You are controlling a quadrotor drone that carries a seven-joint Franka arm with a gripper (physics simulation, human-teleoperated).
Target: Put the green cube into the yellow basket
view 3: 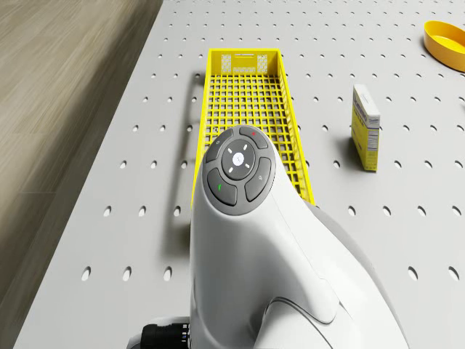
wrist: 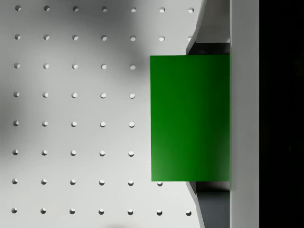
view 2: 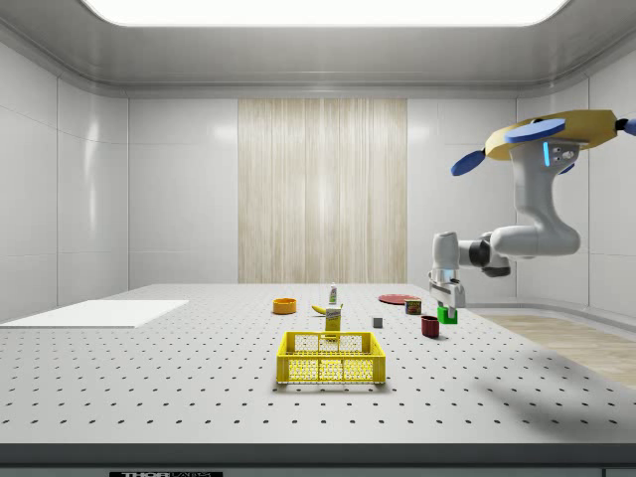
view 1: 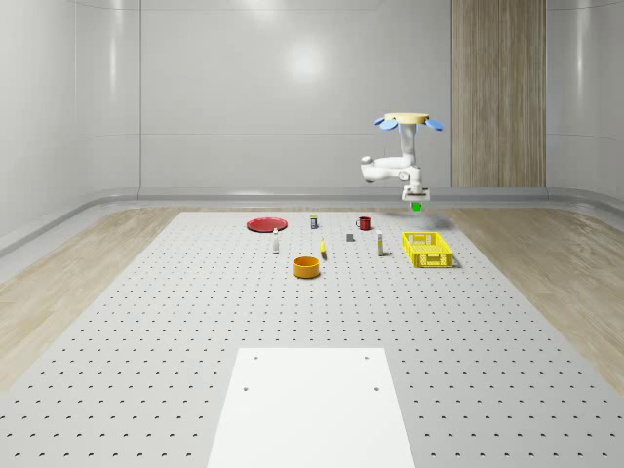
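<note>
Fingers were clamped on the green cube [wrist: 190, 118]. I hovered airborne just behind the yellow basket [view 1: 427, 250], gripper [view 2: 446, 310] above the table, beyond its far end.

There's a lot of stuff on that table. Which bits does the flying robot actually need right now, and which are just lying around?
Needed:
green cube, held in the gripper
yellow basket

Lying about:
red plate
orange bowl
red mug
yellow box
white sheet
</note>
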